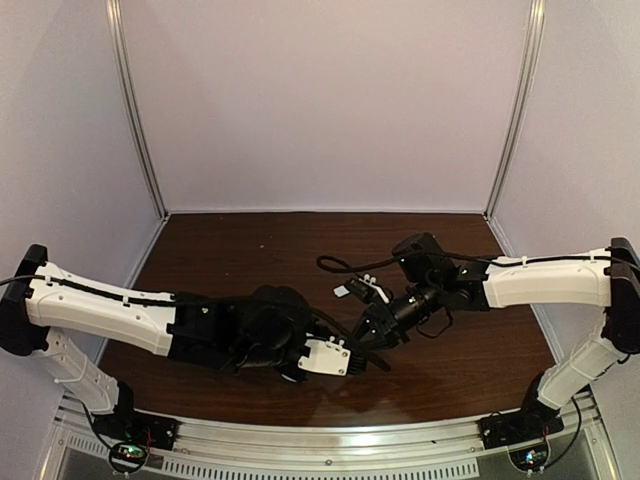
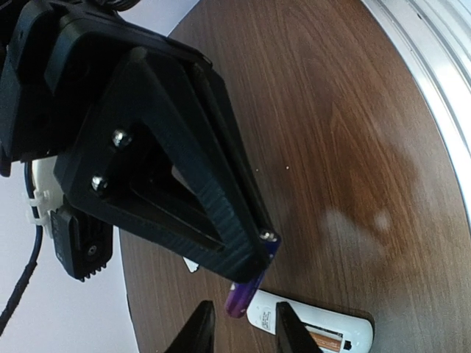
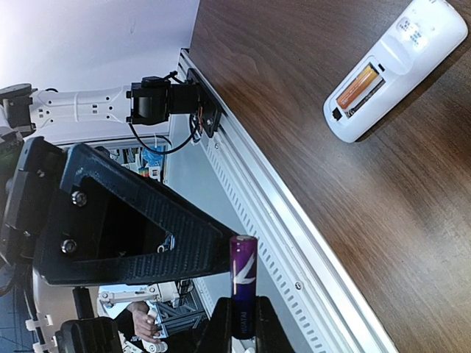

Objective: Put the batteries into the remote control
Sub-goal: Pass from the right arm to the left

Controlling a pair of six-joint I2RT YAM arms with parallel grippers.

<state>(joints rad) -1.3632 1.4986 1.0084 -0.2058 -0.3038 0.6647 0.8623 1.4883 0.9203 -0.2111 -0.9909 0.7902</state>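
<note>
The right fingers (image 3: pixel 221 331) pinched a purple battery (image 3: pixel 243 283) by one end. The left fingers (image 2: pixel 197 334) stood apart on either side of its free end; whether they touched it I could not tell. The remote control (image 3: pixel 412 51) lay face down on the bench (image 3: pixel 331 220) nearby, its bay open with one orange battery (image 3: pixel 358 86) seated inside.
</note>
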